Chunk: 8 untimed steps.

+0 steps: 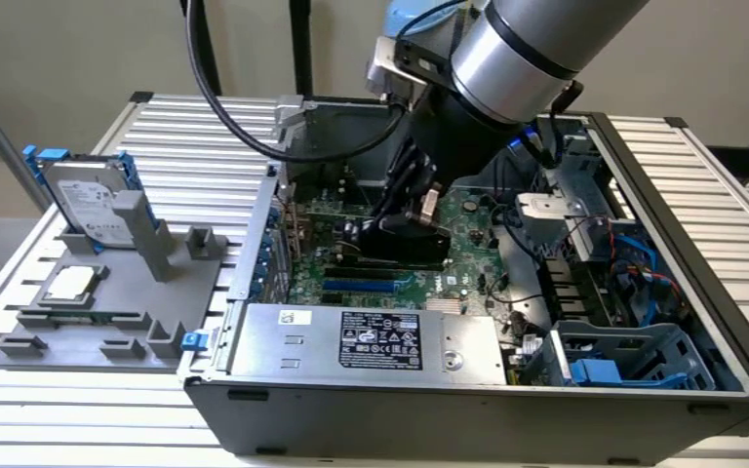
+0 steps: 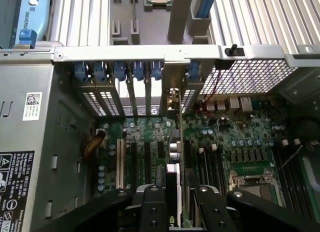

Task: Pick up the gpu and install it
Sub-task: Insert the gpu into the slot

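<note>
**Gpu held on edge above its slot**

The gpu (image 1: 398, 249) is pinched upright by the claw (image 2: 175, 204) inside the computer case (image 1: 479, 409). This lines its bracket up with the rear-wall openings and its edge with the motherboard (image 2: 240, 142).

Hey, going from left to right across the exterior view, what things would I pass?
hard drive in its blue frame → blue slot clips on the case wall → gpu over the motherboard → blue drive cage
</note>
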{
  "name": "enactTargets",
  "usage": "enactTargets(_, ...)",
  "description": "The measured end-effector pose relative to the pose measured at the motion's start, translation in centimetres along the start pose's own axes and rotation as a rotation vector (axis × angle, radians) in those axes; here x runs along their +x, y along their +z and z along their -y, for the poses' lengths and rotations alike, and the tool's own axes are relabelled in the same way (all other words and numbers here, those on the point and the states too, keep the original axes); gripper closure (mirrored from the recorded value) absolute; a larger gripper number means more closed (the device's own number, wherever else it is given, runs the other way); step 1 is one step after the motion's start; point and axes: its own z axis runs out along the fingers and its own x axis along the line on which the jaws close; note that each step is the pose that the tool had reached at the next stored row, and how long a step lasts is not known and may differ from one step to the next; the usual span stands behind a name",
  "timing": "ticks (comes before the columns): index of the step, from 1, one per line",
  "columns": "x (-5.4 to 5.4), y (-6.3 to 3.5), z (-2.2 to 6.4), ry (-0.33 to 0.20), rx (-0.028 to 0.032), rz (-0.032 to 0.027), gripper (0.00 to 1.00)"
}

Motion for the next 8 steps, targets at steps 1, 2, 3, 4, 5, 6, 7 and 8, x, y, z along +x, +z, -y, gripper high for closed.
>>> enactTargets(1, 0.0, 0.14, 0.11, 0.000, -0.0013, -0.0002, 1.00)
enactTargets(2, 0.0, 0.29, 0.22, 0.000, -0.0023, -0.0003, 1.00)
enactTargets(3, 0.0, 0.45, 0.32, 0.000, -0.0031, -0.0003, 1.00)
enactTargets(4, 0.0, 0.60, 0.41, 0.000, -0.0039, -0.0004, 1.00)
enactTargets(5, 0.0, 0.75, 0.49, 0.000, -0.0049, -0.0006, 1.00)
enactTargets(6, 0.0, 0.88, 0.55, -0.001, -0.0060, -0.0008, 1.00)
enactTargets(7, 0.0, 1.01, 0.61, -0.001, -0.0068, -0.0012, 1.00)
enactTargets(8, 0.0, 1.16, 0.68, -0.002, -0.0073, -0.0015, 1.00)
